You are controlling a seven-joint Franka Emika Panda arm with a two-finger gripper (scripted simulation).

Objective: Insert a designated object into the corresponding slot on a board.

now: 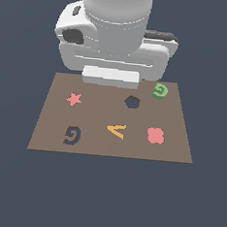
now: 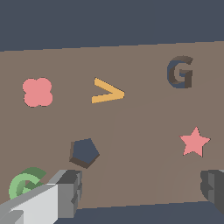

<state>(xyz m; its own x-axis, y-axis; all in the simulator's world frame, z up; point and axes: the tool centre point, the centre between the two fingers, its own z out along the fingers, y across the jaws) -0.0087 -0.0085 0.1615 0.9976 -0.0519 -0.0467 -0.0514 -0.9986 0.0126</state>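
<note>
Gripper point(image 2: 142, 192) spread wide, nothing between the fingers, nothing held. Wrist view shows one finger point(image 2: 70, 192) at one edge and the other point(image 2: 214, 189) at the far edge, bare board between them. Both fingertips sit above the board's edge; contact with the board cannot be told. In the exterior view the fingers are hidden behind the white arm body point(image 1: 115, 37), which hangs over the far side of the board point(image 1: 47, 114).

Green G block point(image 1: 160, 91) lies flat on the board near its far corner on the exterior view's right, free, just beside one finger in the wrist view but not touched.

G slot point(image 1: 72, 134) is at the near corner on the exterior view's left, well apart from the block.

Also on the board: red star point(image 1: 74, 99), dark pentagon hole point(image 1: 132, 102), orange chevron point(image 1: 117, 131), pink flower point(image 1: 155, 135).
</note>
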